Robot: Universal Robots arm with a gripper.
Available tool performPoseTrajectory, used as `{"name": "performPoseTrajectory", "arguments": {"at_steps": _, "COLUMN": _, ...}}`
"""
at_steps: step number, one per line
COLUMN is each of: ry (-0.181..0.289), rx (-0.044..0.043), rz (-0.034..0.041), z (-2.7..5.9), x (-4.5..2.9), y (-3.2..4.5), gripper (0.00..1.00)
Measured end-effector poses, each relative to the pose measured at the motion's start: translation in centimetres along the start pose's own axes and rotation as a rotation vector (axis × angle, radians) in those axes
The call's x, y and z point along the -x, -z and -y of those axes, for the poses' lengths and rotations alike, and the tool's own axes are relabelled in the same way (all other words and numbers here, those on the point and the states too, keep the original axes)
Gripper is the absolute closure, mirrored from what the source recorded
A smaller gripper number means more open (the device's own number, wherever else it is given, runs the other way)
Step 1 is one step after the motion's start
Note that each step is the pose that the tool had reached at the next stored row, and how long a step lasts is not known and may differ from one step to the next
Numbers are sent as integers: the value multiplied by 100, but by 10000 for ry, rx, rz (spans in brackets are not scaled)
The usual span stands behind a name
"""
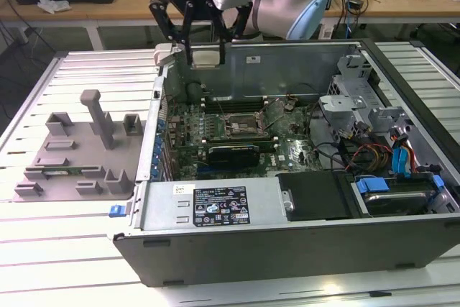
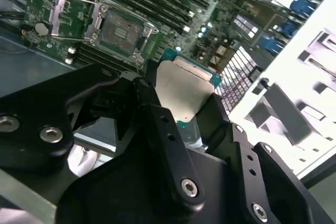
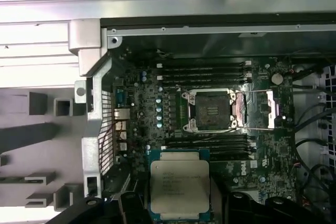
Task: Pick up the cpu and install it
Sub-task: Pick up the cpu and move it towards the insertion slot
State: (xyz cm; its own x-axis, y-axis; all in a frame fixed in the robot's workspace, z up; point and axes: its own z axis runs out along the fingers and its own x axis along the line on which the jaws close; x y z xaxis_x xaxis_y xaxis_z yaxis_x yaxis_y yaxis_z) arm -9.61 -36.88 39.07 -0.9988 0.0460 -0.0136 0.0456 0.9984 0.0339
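Above the inside of the open computer case (image 1: 287, 249), toward the exterior view's left of it, the single gripper (image 1: 205, 61) hangs with its two black fingers (image 1: 188, 52) closed against opposite edges of the one cpu (image 1: 206, 57), so the chip is held clear of the board and well apart from everything below. In both wrist views the cpu (image 2: 186, 90) (image 3: 179, 184) shows its silvery-grey top with a thin green border, lying flat between the fingers (image 2: 157, 124); its top carries several lines of small dark print. There is one socket (image 3: 212, 109) on the green motherboard (image 3: 142, 103), seen also in the exterior view (image 1: 248, 126) and in the second wrist view (image 2: 118, 32). Its metal frame (image 3: 270, 109) is swung open to one side and its square bed lies bare. Rows of long dark memory slots (image 3: 202, 72) run along two sides of the socket; I cannot count them surely. One white label (image 1: 212, 206), covered with print and small symbols, sits on the metal cover at the case's near side. Beside the case, on the exterior view's left, one grey fixture plate (image 1: 79, 149) with upright blocks rests on the slatted metal table (image 1: 43, 249).
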Motion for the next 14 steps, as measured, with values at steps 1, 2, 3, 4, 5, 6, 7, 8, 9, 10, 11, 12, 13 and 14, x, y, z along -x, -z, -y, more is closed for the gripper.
{"name": "performPoseTrajectory", "arguments": {"at_steps": 1, "ry": 0, "rx": 0, "rz": -5, "z": -1, "x": 24, "y": -13, "gripper": 45}}
{"name": "performPoseTrajectory", "arguments": {"at_steps": 2, "ry": -1, "rx": -1, "rz": -9, "z": -3, "x": 53, "y": -27, "gripper": 45}}
{"name": "performPoseTrajectory", "arguments": {"at_steps": 3, "ry": -2, "rx": -2, "rz": -18, "z": -4, "x": 98, "y": -49, "gripper": 45}}
{"name": "performPoseTrajectory", "arguments": {"at_steps": 4, "ry": -1, "rx": -3, "rz": -23, "z": -5, "x": 131, "y": -66, "gripper": 45}}
{"name": "performPoseTrajectory", "arguments": {"at_steps": 5, "ry": -1, "rx": -2, "rz": -28, "z": -7, "x": 164, "y": -83, "gripper": 45}}
{"name": "performPoseTrajectory", "arguments": {"at_steps": 6, "ry": -3, "rx": -2, "rz": -33, "z": -9, "x": 206, "y": -105, "gripper": 45}}
{"name": "performPoseTrajectory", "arguments": {"at_steps": 7, "ry": -3, "rx": -2, "rz": -37, "z": -10, "x": 233, "y": -120, "gripper": 45}}
{"name": "performPoseTrajectory", "arguments": {"at_steps": 8, "ry": -1, "rx": -3, "rz": -44, "z": -12, "x": 277, "y": -145, "gripper": 45}}
{"name": "performPoseTrajectory", "arguments": {"at_steps": 9, "ry": -3, "rx": -4, "rz": -52, "z": -15, "x": 316, "y": -171, "gripper": 45}}
{"name": "performPoseTrajectory", "arguments": {"at_steps": 10, "ry": -4, "rx": -3, "rz": -58, "z": -23, "x": 342, "y": -196, "gripper": 45}}
{"name": "performPoseTrajectory", "arguments": {"at_steps": 11, "ry": -3, "rx": -3, "rz": -61, "z": -29, "x": 354, "y": -212, "gripper": 45}}
{"name": "performPoseTrajectory", "arguments": {"at_steps": 12, "ry": -2, "rx": -3, "rz": -66, "z": -43, "x": 372, "y": -239, "gripper": 45}}
{"name": "performPoseTrajectory", "arguments": {"at_steps": 13, "ry": -3, "rx": -6, "rz": -72, "z": -61, "x": 385, "y": -266, "gripper": 45}}
{"name": "performPoseTrajectory", "arguments": {"at_steps": 14, "ry": -4, "rx": -4, "rz": -73, "z": -81, "x": 394, "y": -299, "gripper": 45}}
